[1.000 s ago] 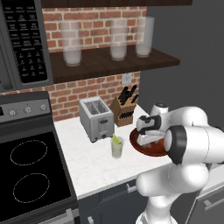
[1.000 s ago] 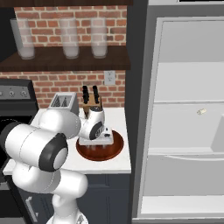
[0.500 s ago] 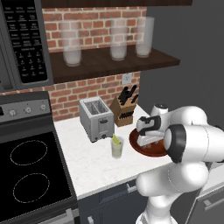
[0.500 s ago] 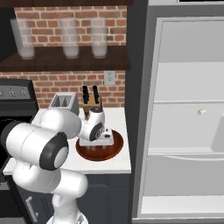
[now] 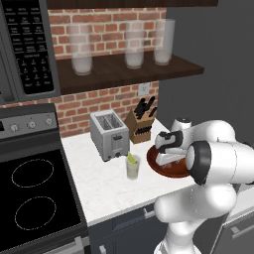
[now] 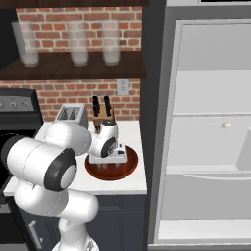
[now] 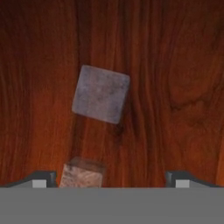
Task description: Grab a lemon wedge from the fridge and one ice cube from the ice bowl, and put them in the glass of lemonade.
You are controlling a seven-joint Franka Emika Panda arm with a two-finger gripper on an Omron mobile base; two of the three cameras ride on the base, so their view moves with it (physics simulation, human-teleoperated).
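Note:
My gripper hangs open, pointing down into the reddish-brown ice bowl, with its fingertips wide apart. One ice cube lies on the bowl's floor ahead of the fingers. A second ice cube sits just inside the left fingertip. On the counter, the gripper is over the ice bowl. Left of the bowl stands the glass of lemonade with a lemon wedge at its rim. The fridge stands open, and a small pale yellowish piece lies on a shelf.
A toaster and a knife block stand behind the glass and bowl against the brick wall. The stove top lies to the left. Tall frosted glasses line the shelf above. The counter edge is just in front of the bowl.

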